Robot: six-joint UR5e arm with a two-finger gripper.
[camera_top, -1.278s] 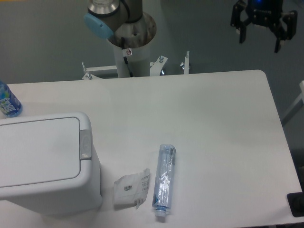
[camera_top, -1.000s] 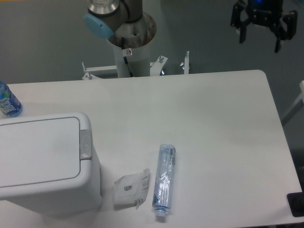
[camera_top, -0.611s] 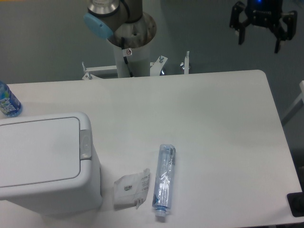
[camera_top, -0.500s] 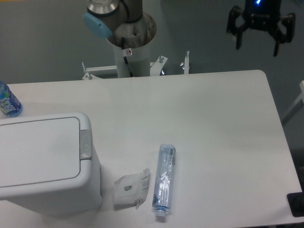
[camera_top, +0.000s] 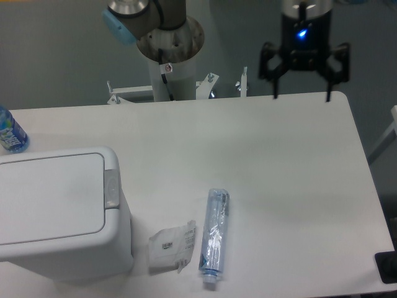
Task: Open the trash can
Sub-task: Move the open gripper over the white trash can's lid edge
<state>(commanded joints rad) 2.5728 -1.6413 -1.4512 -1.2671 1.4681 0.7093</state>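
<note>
The trash can (camera_top: 59, 214) is a large white boxy bin at the front left of the table, with its flat lid shut. A small grey push-button latch (camera_top: 111, 189) sits on its right edge. My gripper (camera_top: 302, 93) hangs above the far right edge of the table, far from the bin. Its two black fingers are spread wide apart and hold nothing.
A crushed clear plastic bottle (camera_top: 214, 236) lies in the front middle of the table. A white wrapper (camera_top: 173, 246) lies next to it, close to the bin. A blue bottle (camera_top: 9, 131) stands at the far left edge. The arm's base column (camera_top: 170, 56) rises behind the table.
My gripper has moved left and down from the upper right corner toward the table's far edge. Its fingers stay open. The trash can has not changed.
</note>
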